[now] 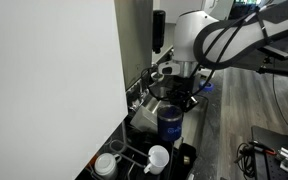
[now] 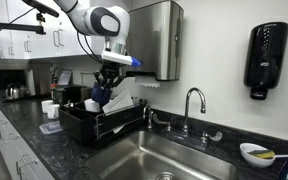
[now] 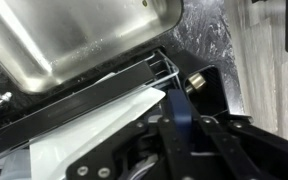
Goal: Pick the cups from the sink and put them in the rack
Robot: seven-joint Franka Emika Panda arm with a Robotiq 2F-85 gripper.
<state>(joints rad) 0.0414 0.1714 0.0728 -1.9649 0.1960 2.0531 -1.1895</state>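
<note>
our claw point(image 2: 103, 88) is clenched on the dark blue cup point(image 2: 100, 98), holding it in the air just above the black rack point(image 2: 84, 128). the rack lies straight below the claw, so we judge the coming move to be a plain descent. a whitish tub point(image 2: 121, 107) leans in the rack close beside the cup, and we should lower clear of it. the sink point(image 2: 159, 160) lies past the rack's end.

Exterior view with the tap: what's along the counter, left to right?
White containers → rack → tap → bowl. Gripper with blue cup is over the rack, so left out.
</note>
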